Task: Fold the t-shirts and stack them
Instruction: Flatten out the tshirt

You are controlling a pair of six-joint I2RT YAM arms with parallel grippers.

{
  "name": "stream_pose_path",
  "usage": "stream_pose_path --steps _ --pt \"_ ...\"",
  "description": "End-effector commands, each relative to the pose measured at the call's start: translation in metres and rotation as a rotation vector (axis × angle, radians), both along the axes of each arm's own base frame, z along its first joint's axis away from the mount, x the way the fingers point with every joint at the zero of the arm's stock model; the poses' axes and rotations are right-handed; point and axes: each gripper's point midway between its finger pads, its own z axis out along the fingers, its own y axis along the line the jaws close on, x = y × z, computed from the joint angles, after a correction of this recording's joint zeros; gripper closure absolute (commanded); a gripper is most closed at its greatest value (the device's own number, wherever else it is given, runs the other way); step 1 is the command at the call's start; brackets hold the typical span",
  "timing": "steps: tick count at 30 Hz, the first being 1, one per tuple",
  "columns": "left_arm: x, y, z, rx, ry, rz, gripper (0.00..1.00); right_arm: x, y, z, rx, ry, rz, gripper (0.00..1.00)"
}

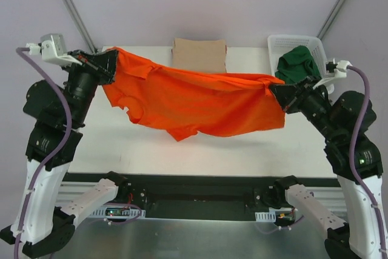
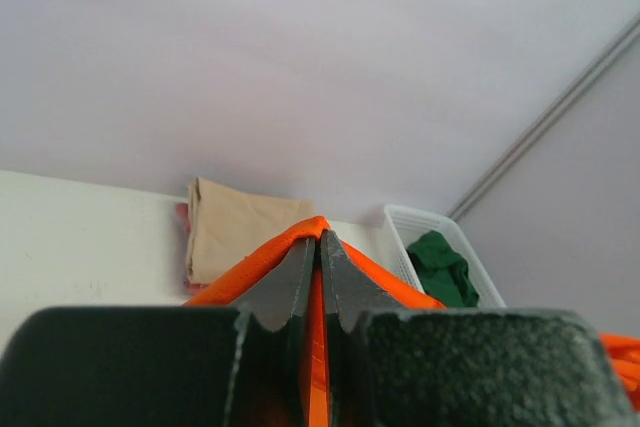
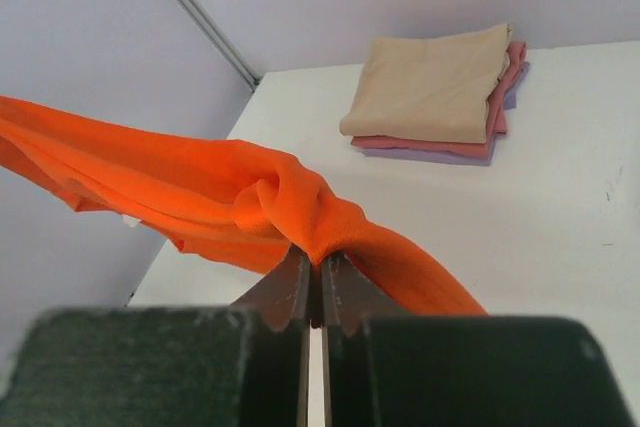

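Observation:
The bright orange t-shirt (image 1: 200,101) hangs stretched in the air above the table between my two grippers. My left gripper (image 1: 114,60) is shut on its left end; in the left wrist view the cloth (image 2: 318,347) is pinched between the closed jaws (image 2: 320,242). My right gripper (image 1: 274,91) is shut on its right end, where the cloth bunches at the jaw tips (image 3: 321,259). A folded stack with the beige shirt (image 1: 200,54) on top lies at the table's far edge; pink (image 3: 440,143) and lavender (image 3: 430,155) shirts lie under it. A dark green shirt (image 1: 297,65) lies crumpled in the basket.
A white plastic mesh basket (image 1: 285,43) stands at the table's far right corner. The white table (image 1: 200,156) extends below the hanging shirt. Grey diagonal frame bars (image 1: 73,7) rise at the back corners.

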Motion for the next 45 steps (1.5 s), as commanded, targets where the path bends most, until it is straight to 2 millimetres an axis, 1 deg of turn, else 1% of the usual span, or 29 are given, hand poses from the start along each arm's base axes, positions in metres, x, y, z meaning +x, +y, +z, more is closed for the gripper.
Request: stream_pose_path --steps 1,5,6,8,10,11,13,14,16,18,19,20,22,23,25,27,28,29,30,32,35,36,37,38,39,40,42,43,45 --pt "0.064 0.006 -0.005 0.132 0.062 0.169 1.0 0.049 0.002 -0.009 -0.078 0.052 -0.056 0.99" --pt "0.126 0.002 -0.007 0.219 0.107 0.21 1.0 0.106 0.001 -0.002 -0.094 0.078 -0.088 1.0" --pt "0.144 0.003 -0.007 0.232 0.12 0.212 1.0 0.117 -0.001 0.006 -0.086 0.066 -0.091 1.0" --pt "0.166 0.003 0.015 0.226 0.092 0.183 1.0 0.138 -0.001 0.023 -0.058 0.049 -0.077 1.0" --pt "0.178 0.001 0.038 0.215 0.06 0.142 1.0 0.155 -0.004 0.042 -0.048 0.021 -0.067 0.99" --pt "0.18 0.001 0.058 0.213 0.014 0.127 1.0 0.159 -0.005 0.055 -0.039 0.001 -0.063 1.0" --pt "0.173 0.005 0.086 0.212 -0.052 0.143 1.0 0.159 -0.002 0.075 -0.019 -0.029 -0.014 1.0" --pt "0.167 0.007 0.1 0.217 -0.091 0.146 1.0 0.154 0.002 0.083 -0.014 -0.049 0.025 0.99" --pt "0.149 0.008 0.118 0.225 -0.144 0.136 1.0 0.147 0.004 0.089 -0.012 -0.064 0.058 0.99" --pt "0.134 0.007 0.116 0.223 -0.145 0.113 1.0 0.141 0.001 0.085 -0.018 -0.063 0.069 0.99" --pt "0.128 0.008 0.109 0.227 -0.13 0.108 1.0 0.138 0.0 0.074 -0.02 -0.044 0.069 0.99" --pt "0.124 0.008 0.098 0.232 -0.107 0.105 1.0 0.138 -0.001 0.062 -0.021 -0.02 0.073 1.0" --pt "0.115 0.012 0.06 0.239 -0.023 0.104 1.0 0.131 0.0 0.033 -0.027 0.012 0.09 0.99" --pt "0.108 0.016 0.03 0.227 0.04 0.112 1.0 0.126 0.002 0.018 -0.027 0.028 0.103 0.99" --pt "0.094 0.019 -0.04 0.195 0.18 0.113 1.0 0.12 0.003 -0.027 -0.035 0.099 0.122 0.99" --pt "0.073 0.02 -0.126 0.103 0.345 0.106 1.0 0.111 0.001 -0.087 -0.057 0.203 0.124 0.98" --pt "0.06 0.019 -0.174 0.03 0.442 0.105 1.0 0.106 -0.002 -0.114 -0.062 0.259 0.103 0.97" --pt "0.044 0.018 -0.212 -0.048 0.519 0.106 1.0 0.098 -0.006 -0.147 -0.065 0.334 0.085 0.96" --pt "0.028 0.015 -0.264 -0.144 0.64 0.112 1.0 0.09 -0.007 -0.17 -0.065 0.381 0.077 0.94" --pt "-0.005 0.01 -0.35 -0.311 0.801 0.121 1.0 0.067 -0.008 -0.227 -0.034 0.54 0.06 0.91" --pt "-0.037 0.011 -0.394 -0.34 0.898 0.126 1.0 0.036 -0.01 -0.282 -0.017 0.692 0.04 0.88" --pt "-0.042 0.015 -0.397 -0.336 0.909 0.146 0.98 0.029 -0.015 -0.302 -0.026 0.738 0.001 0.87" --pt "-0.046 0.016 -0.395 -0.327 0.911 0.147 0.89 0.024 -0.019 -0.309 -0.043 0.758 -0.018 0.82" --pt "-0.046 0.024 -0.392 -0.306 0.91 0.19 0.76 0.02 -0.024 -0.312 -0.068 0.772 -0.038 0.72" --pt "-0.048 0.027 -0.387 -0.278 0.917 0.204 0.12 0.015 -0.031 -0.315 -0.097 0.792 -0.073 0.51" --pt "-0.05 0.031 -0.384 -0.254 0.934 0.222 0.01 0.015 -0.038 -0.312 -0.123 0.784 -0.105 0.31" --pt "-0.051 0.034 -0.38 -0.223 0.975 0.246 0.01 0.012 -0.052 -0.306 -0.17 0.764 -0.173 0.01" --pt "-0.049 0.033 -0.377 -0.213 0.983 0.239 0.01 0.012 -0.059 -0.301 -0.185 0.743 -0.214 0.04" --pt "-0.044 0.031 -0.373 -0.202 1.001 0.233 0.01 0.011 -0.065 -0.292 -0.202 0.701 -0.245 0.04"
